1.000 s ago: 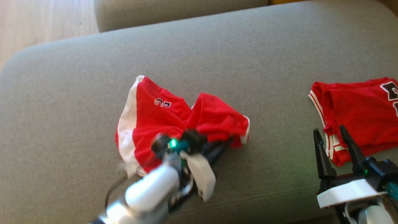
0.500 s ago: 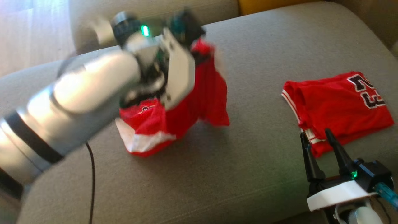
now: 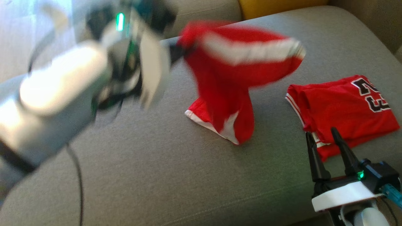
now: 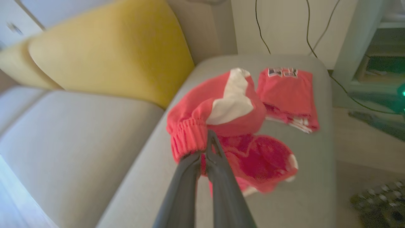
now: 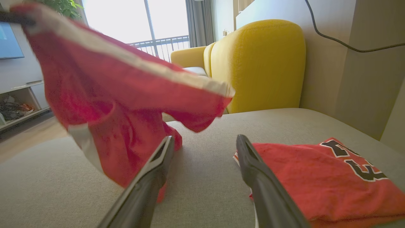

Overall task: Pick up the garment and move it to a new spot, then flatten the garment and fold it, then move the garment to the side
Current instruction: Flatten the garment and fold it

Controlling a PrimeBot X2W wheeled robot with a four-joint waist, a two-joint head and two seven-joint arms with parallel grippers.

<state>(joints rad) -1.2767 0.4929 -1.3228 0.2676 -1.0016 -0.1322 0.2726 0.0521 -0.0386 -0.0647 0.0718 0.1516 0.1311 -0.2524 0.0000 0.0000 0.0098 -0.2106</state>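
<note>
Left gripper (image 4: 210,139) pinches the elastic waistband (image 4: 186,139) of the red shorts (image 3: 232,78), which hang over the sofa seat (image 3: 157,163). Right gripper (image 3: 321,133) stands spread, empty. Fabric looks light, limp (likely to flap); waistband judged the firmest hold.

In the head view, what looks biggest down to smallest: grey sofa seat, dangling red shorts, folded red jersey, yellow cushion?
1. grey sofa seat
2. red shorts, but lifted nearer the camera, so unsure
3. folded red jersey
4. yellow cushion, a sliver
</note>
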